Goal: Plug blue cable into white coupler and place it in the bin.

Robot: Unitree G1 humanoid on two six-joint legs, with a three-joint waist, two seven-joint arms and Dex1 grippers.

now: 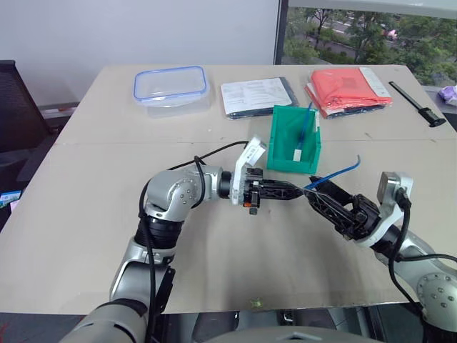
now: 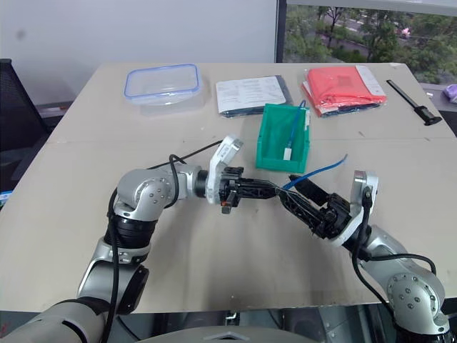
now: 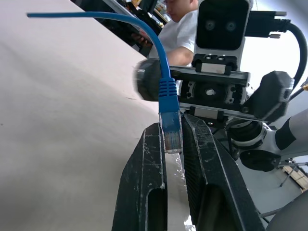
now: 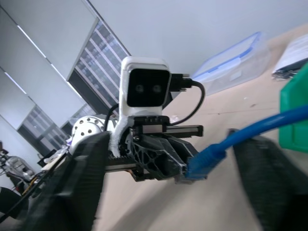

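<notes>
The left tool point(image 1: 298, 190) is clenched on the plug of the cable point(image 1: 335, 172). The right tool point(image 1: 312, 194), fingers apart, stands just beside it above the tabletop point(image 1: 86, 214).

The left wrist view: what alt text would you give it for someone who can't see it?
Two black fingers pinch the clear plug of the blue cable, which arcs away over a beige table. Facing them is the right gripper; a person in a white shirt is behind.

Bare table point(image 1: 86, 236) left; bin point(image 1: 285, 143) ahead.
</notes>
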